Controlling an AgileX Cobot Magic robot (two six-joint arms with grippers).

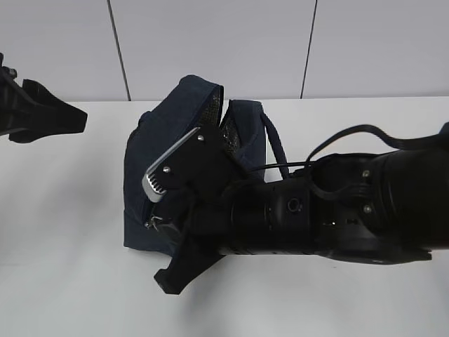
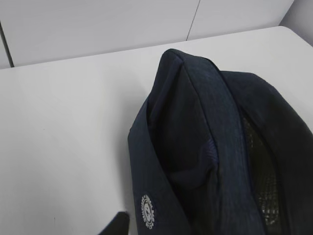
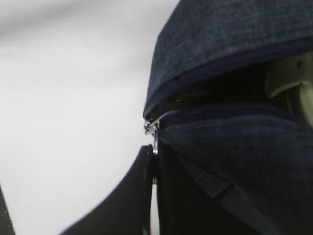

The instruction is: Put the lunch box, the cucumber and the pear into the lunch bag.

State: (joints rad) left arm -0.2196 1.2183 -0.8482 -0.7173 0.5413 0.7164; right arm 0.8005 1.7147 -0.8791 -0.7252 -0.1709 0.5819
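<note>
Right arm, nearest the exterior camera: it fills the lower right of that view, and the right gripper (image 1: 168, 232) reaches across to the lower front corner of the lunch bag (image 1: 151, 158). In the right wrist view we find its jaws clenched at the zipper pull (image 3: 152, 129), a small metal piece at the end of the open zipper; we judge it pinched, though the contact itself is dark and partly hidden.

Lunch bag: dark navy, standing on the white table (image 1: 63, 225), lid flap lifted, mouth open.

Lunch box (image 3: 288, 78): a pale green edge shows inside the opening, in the right wrist view only. We take it to be already in the bag.

Cucumber, pear: seen in no view. None lies on the visible table; we cannot tell whether they are inside.

Left gripper (image 1: 42, 116): held well apart from the bag at the left edge of the exterior view. Jaws part open, and we see nothing between them.

Progress, as we judge it: packing looks largely done, with the zipper still to be closed.

Per view: the exterior alone shows both arms. The left wrist view alone shows a round white badge (image 2: 147, 211) on the bag. The right wrist view alone shows the contents.
</note>
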